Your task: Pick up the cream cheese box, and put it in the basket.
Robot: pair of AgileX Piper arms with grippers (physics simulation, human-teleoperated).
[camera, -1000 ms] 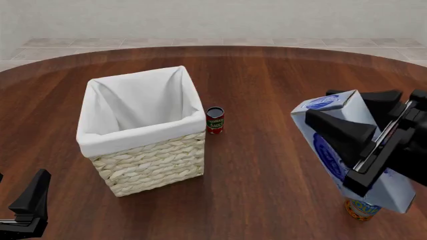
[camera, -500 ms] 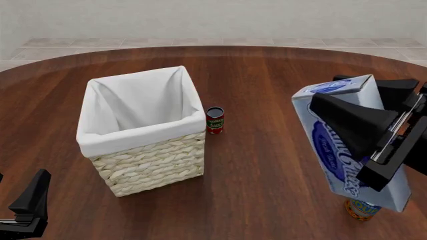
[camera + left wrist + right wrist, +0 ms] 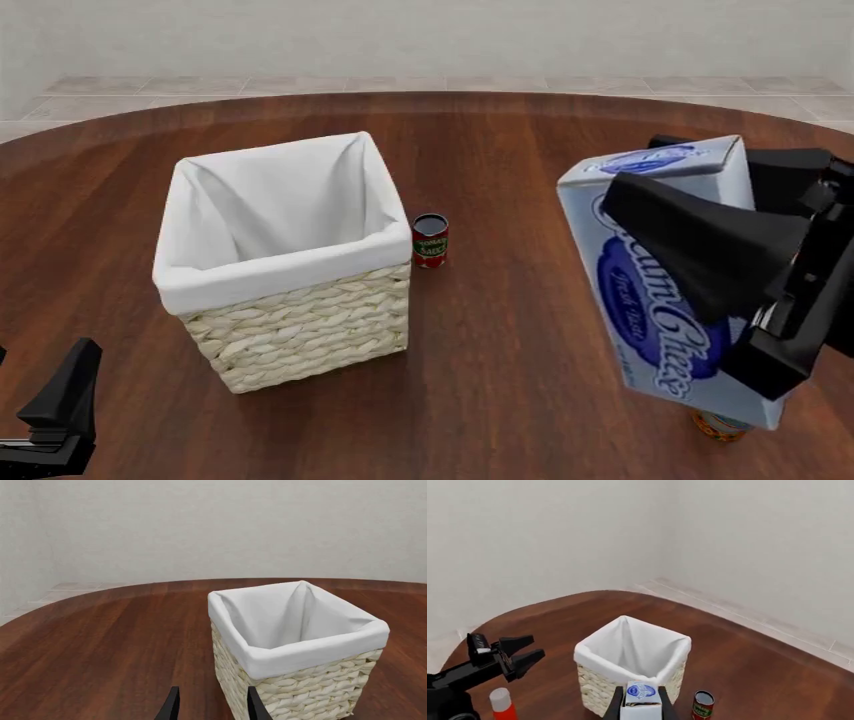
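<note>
Red can [image 3: 430, 240], blue-and-orange can [image 3: 721, 427], table [image 3: 534, 170]

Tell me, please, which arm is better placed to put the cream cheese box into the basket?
The right. Its gripper already holds the cream cheese box lifted off the table, to the right of the basket. The left gripper sits low and holds nothing.

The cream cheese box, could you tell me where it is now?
Front view, right side: the cream cheese box is held aloft by the right gripper, right of the basket.

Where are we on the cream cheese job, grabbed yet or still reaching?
Pickup looks done: the right gripper is clamped on the cream cheese box, held off the table. In hand: carrying it. Left: move it over the basket, whose liner shows nothing inside, and release. The left gripper is idle.
</note>
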